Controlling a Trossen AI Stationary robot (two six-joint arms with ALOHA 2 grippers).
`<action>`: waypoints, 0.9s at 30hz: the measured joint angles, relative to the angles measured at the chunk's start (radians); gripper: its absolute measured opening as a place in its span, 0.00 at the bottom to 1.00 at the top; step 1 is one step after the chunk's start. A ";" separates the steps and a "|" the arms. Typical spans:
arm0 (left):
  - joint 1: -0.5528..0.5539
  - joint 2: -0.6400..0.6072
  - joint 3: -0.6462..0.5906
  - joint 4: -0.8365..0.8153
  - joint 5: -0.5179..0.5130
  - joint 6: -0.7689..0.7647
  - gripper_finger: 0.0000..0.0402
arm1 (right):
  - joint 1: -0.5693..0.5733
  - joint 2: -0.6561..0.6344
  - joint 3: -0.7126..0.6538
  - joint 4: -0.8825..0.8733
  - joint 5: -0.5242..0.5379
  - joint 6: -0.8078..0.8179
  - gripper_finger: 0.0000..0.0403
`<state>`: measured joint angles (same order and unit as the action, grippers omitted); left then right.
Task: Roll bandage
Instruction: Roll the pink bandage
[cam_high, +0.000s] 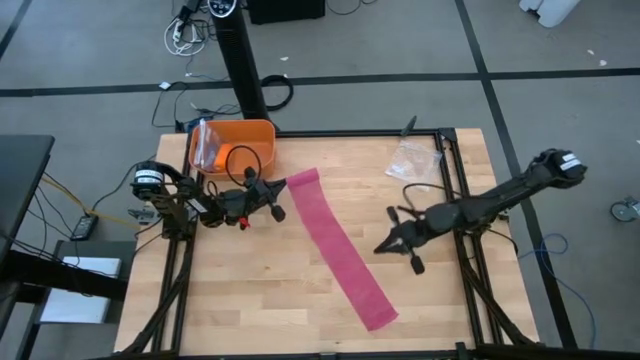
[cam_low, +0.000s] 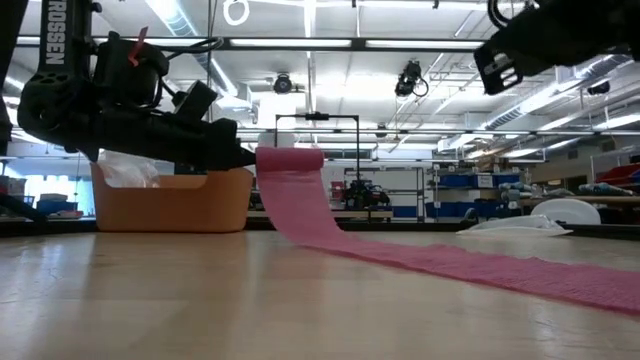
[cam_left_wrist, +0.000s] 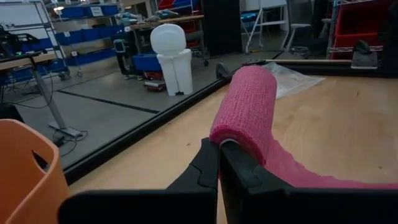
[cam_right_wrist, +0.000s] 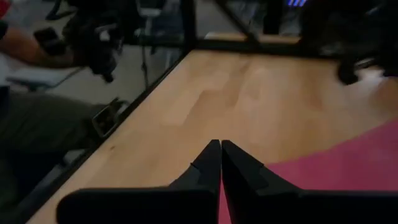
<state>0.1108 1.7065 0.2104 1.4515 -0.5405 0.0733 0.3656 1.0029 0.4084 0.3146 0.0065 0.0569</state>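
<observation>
Gripping bandage (cam_left_wrist: 244, 106) end: left tool (cam_left_wrist: 219, 163) | right tool (cam_right_wrist: 221, 163) closed | arm reads "ROSSEN", partly cropped

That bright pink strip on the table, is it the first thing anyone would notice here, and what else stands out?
Yes: the pink bandage runs diagonally across the middle of the wooden table, its far end curled into a small roll. The left gripper, shut, pinches that rolled end, next to an orange bin at the table's back left corner. The right gripper, shut, holds nothing and is just right of the strip.
</observation>
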 joint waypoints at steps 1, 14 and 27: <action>0.000 0.000 0.000 -0.002 0.012 0.000 0.01 | 0.019 0.025 0.033 -0.035 0.000 0.009 0.07; -0.002 0.000 0.000 -0.035 0.091 -0.025 0.01 | 0.311 0.400 0.433 -0.541 0.145 0.299 0.16; -0.002 0.000 0.000 -0.048 0.127 -0.028 0.01 | 0.462 0.757 0.695 -0.698 0.098 0.467 0.36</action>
<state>0.1089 1.7065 0.2108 1.4037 -0.4137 0.0448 0.8273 1.7596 1.1031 -0.3834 0.1049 0.5235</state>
